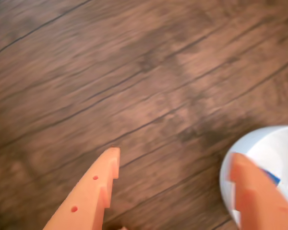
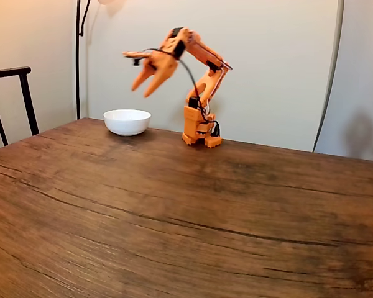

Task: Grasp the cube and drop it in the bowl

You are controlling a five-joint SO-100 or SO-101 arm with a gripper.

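In the wrist view the white bowl [image 1: 273,148] sits at the lower right on the wooden table, and a small piece of the blue cube [image 1: 272,178] shows inside it, partly behind my right finger [image 1: 254,191]. My orange gripper [image 1: 175,155] is open with nothing between its fingers. The fixed view has the gripper [image 2: 141,92] raised in the air, open, above and slightly right of the bowl [image 2: 127,121], which stands at the table's far left.
The arm's base [image 2: 199,127] stands at the back of the table, right of the bowl. A dark chair [image 2: 12,93] and a thin lamp pole [image 2: 78,56] stand at the left by the wall. Broad bare wood [image 2: 193,217] stretches toward the front.
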